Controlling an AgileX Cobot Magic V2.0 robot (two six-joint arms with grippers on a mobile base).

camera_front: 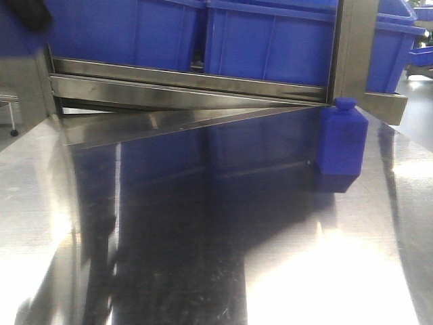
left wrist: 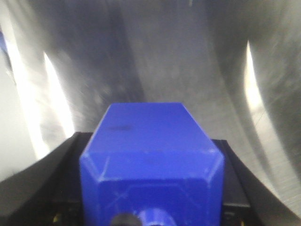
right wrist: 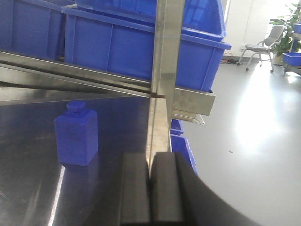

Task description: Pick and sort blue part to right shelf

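A pale glossy floor (right wrist: pixel 249 141) fills the right of the frame; upper right stand a grey chair (right wrist: pixel 258 48) and a leafy plant (right wrist: pixel 287 28).

left gripper (left wrist: pixel 150 162): black fingers (left wrist: pixel 51 179) flank a blue part (left wrist: pixel 146 127) and clamp its sides, part's cap end toward the wrist, gripper angled down | right gripper (right wrist: pixel 150 162): pads (right wrist: pixel 134 188) pressed flat together, held roughly level, pointing forward

Tabletop (camera_front: pixel 203 271) lies open; right shelf (camera_front: pixel 189 84) and bins (camera_front: pixel 270 40) wall the back.
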